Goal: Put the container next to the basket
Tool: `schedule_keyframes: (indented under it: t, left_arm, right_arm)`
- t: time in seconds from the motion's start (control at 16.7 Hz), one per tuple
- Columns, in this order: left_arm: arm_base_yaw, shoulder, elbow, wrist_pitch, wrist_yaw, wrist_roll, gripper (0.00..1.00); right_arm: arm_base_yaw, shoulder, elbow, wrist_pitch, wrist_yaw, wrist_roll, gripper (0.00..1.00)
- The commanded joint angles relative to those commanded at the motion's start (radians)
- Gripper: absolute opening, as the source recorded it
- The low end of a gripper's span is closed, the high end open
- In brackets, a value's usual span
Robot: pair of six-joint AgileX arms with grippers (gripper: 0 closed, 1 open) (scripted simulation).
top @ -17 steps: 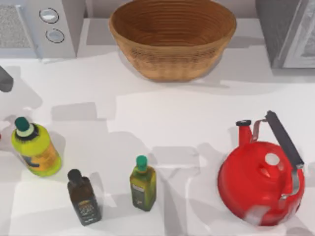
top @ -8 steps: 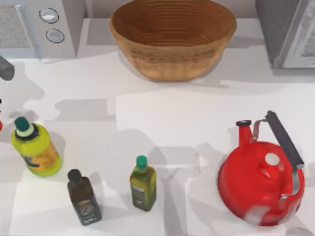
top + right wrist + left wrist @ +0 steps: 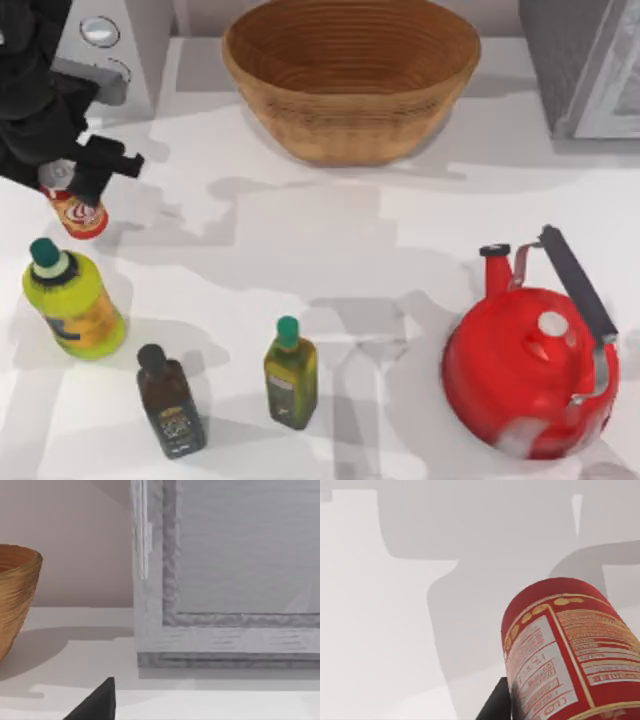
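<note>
The container [image 3: 80,212], a small red can with a cream label, is at the table's left side, below the black left arm. My left gripper [image 3: 70,185] is shut on its upper part. In the left wrist view the container [image 3: 570,650] is close up and tilted, with one black finger [image 3: 495,705] against its side and the white table behind it. The basket [image 3: 350,80], a wide tan wicker bowl, stands at the back centre, well to the right of the container. My right arm is parked; its wrist view catches the basket's edge [image 3: 17,595].
A yellow-green bottle [image 3: 72,300], a dark bottle [image 3: 170,402] and a green-capped olive bottle [image 3: 290,372] stand at the front left. A red kettle [image 3: 530,370] sits front right. Grey appliances [image 3: 100,50] [image 3: 585,65] flank the basket.
My left arm has swung in from the left edge, carrying the container to the right and towards the back.
</note>
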Motion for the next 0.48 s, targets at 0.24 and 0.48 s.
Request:
schedule_keyframes:
  t: [0.24, 0.48]
  left_arm:
    - [-0.199, 0.012, 0.023, -0.038, 0.003, -0.383, 0.0]
    - [-0.385, 0.017, 0.026, -0.093, 0.009, -0.671, 0.0]
  right_arm:
    - [0.0, 0.0, 0.0, 0.0, 0.0, 0.0, 1.0]
    - [0.0, 0.0, 0.0, 0.0, 0.0, 0.0, 1.0]
